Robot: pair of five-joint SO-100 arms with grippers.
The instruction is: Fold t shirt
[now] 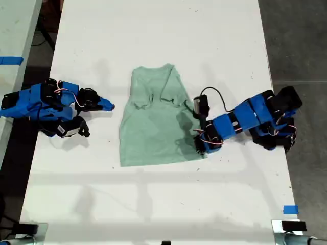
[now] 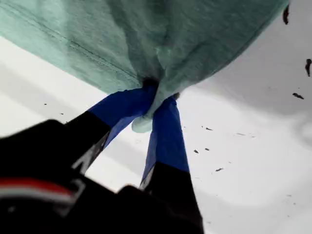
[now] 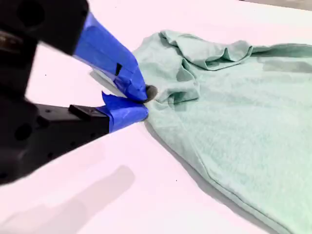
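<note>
The pale mint-green t shirt (image 1: 153, 122) lies flat in the middle of the white table (image 1: 153, 204), with its sleeves folded inward and wrinkles near the collar end. My first gripper (image 1: 200, 145) is at the hem corner on the exterior view's right. The first wrist view shows this gripper (image 2: 151, 109) shut on a pinch of the t shirt (image 2: 146, 34), lifted a little off the table. My second gripper (image 1: 110, 106) rests on the exterior view's left, just short of the shirt's edge. Up close, this gripper (image 3: 141, 102) has its blue tips together and no cloth of the t shirt (image 3: 234, 112) between them.
A strip of blue tape (image 1: 290, 209) marks the table near the exterior view's lower right. A second table with blue tape (image 1: 10, 60) stands off the exterior view's left. Dark floor (image 1: 301, 41) lies beyond the table's edge on the exterior view's right.
</note>
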